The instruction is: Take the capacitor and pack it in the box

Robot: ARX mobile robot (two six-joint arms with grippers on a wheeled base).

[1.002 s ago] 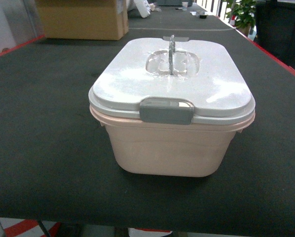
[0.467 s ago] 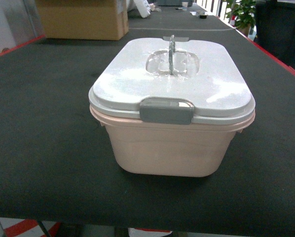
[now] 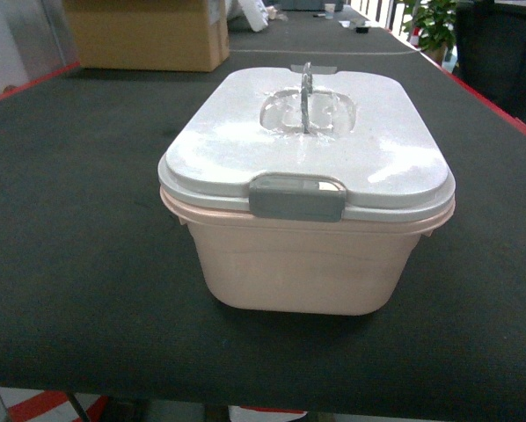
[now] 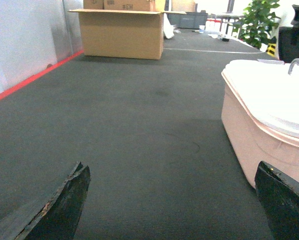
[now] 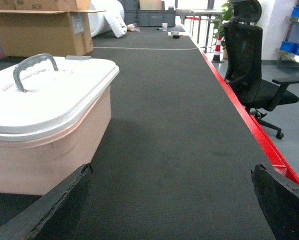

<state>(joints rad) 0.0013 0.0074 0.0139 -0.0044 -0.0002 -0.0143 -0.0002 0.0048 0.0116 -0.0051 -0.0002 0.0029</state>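
Pink box (image 3: 307, 264) lidded, contents hidden, both grippers' fingers (image 4: 64, 205) spread wide, tips cropped.

A dark table (image 3: 78, 220) bears the lidded pink box (image 3: 307, 268) and a cardboard carton (image 3: 144, 35).

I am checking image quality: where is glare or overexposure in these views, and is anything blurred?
Head view: bright glare patches on the lid. Left wrist view: lid washed out nearly white; left gripper fingertips dark, soft. Right wrist view: lid overexposed, handle clear; right gripper fingertips blurred.
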